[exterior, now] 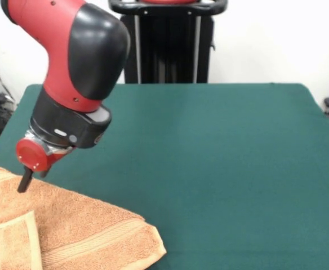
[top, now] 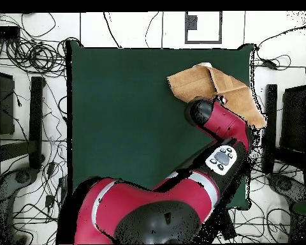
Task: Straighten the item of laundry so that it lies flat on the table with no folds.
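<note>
Reaching down at the table's (exterior: 221,146) corner, the gripper (exterior: 25,181) is still above the towel (exterior: 80,225), likely to catch an edge and spread it. Its fingers are open and hold no cloth. Just below them a corner lies folded over; only the overhead view shows the arm hiding them.

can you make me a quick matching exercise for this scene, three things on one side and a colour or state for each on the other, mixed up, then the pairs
Things:
1. towel
2. table
3. pincer

Descriptions:
a. plain dark green, mostly bare
b. orange-tan, one corner folded back over itself, lying at a table corner
c. dark tip reaching down at the towel's edge, under the red and black arm

Pairs: 1-b, 2-a, 3-c
</note>
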Controlling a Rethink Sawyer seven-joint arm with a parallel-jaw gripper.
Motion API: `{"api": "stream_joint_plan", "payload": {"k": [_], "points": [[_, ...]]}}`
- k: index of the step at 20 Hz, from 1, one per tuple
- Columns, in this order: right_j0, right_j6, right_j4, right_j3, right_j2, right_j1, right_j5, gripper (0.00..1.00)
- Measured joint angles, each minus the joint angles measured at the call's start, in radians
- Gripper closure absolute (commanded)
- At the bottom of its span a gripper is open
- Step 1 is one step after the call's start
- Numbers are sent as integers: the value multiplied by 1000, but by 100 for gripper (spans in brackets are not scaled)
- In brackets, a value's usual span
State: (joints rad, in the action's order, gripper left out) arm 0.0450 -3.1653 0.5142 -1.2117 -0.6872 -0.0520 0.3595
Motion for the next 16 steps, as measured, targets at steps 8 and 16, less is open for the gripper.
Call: {"api": "stream_joint_plan", "payload": {"k": [8,16], "points": [[26,0,0,74,0,-7,58,0],[26,0,11,134,0,24,58,0]]}}
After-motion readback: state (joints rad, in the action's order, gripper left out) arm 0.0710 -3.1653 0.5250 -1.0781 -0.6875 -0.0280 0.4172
